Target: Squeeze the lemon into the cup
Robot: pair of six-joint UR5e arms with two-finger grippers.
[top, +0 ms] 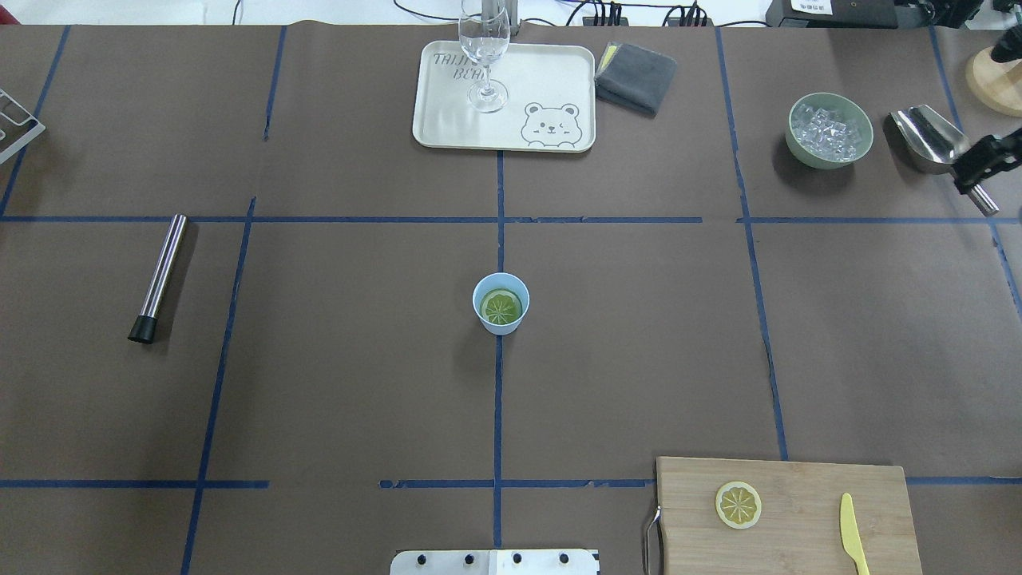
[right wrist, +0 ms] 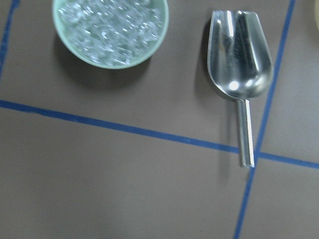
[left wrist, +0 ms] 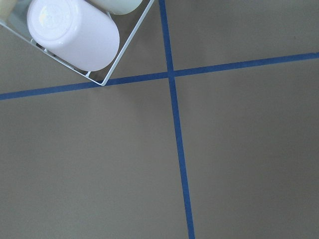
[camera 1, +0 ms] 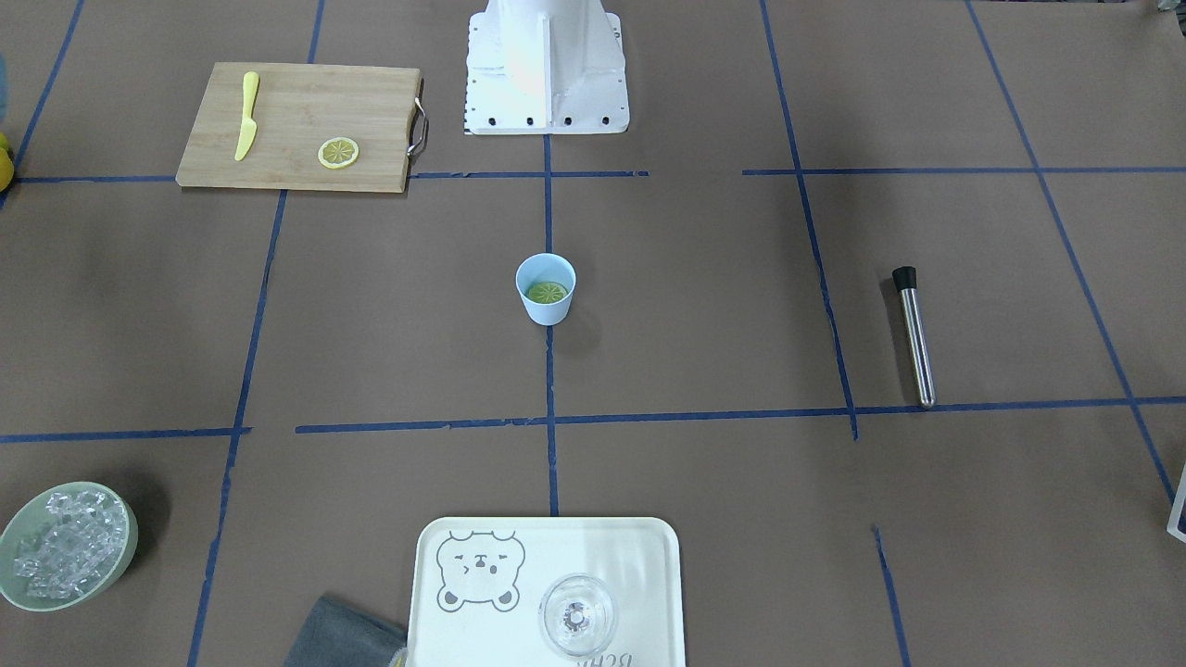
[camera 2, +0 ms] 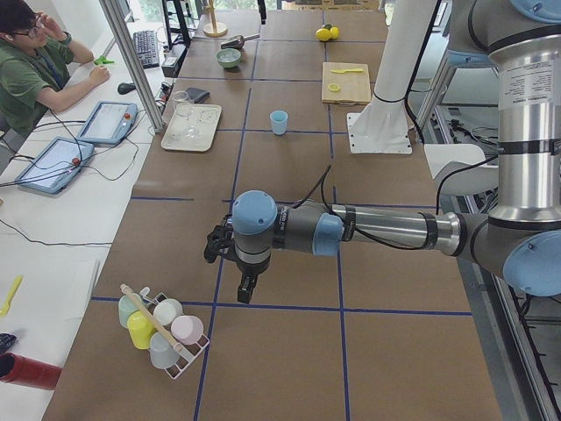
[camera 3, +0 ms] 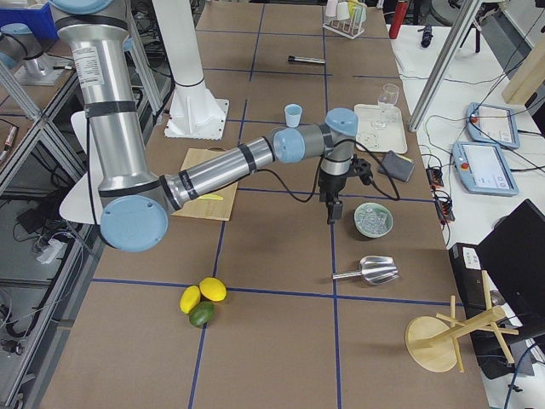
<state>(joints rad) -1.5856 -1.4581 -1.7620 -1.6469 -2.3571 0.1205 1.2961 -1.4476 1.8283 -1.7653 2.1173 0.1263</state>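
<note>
The light-blue cup [top: 501, 323] stands upright at the table's centre, also in the front view [camera 1: 547, 313]. A green-rimmed slice [top: 501, 307] lies flat inside it. The lemon slice [top: 738, 505] lies flat on the wooden cutting board [top: 798, 479], also in the front view [camera 1: 338, 153]. My right gripper [camera 3: 333, 213] hangs far to the right, above the table between the ice bowl and the scoop; only part of it shows in the overhead view [top: 978, 160], and I cannot tell if it is open. My left gripper [camera 2: 245, 285] hangs near the cup rack; I cannot tell its state.
A yellow knife [top: 853, 543] lies on the board. A green bowl of ice [top: 830, 130] and a metal scoop [top: 918, 136] are at the far right. A tray [top: 447, 120] bears a clear glass [top: 485, 48]. A steel muddler [top: 160, 275] lies left.
</note>
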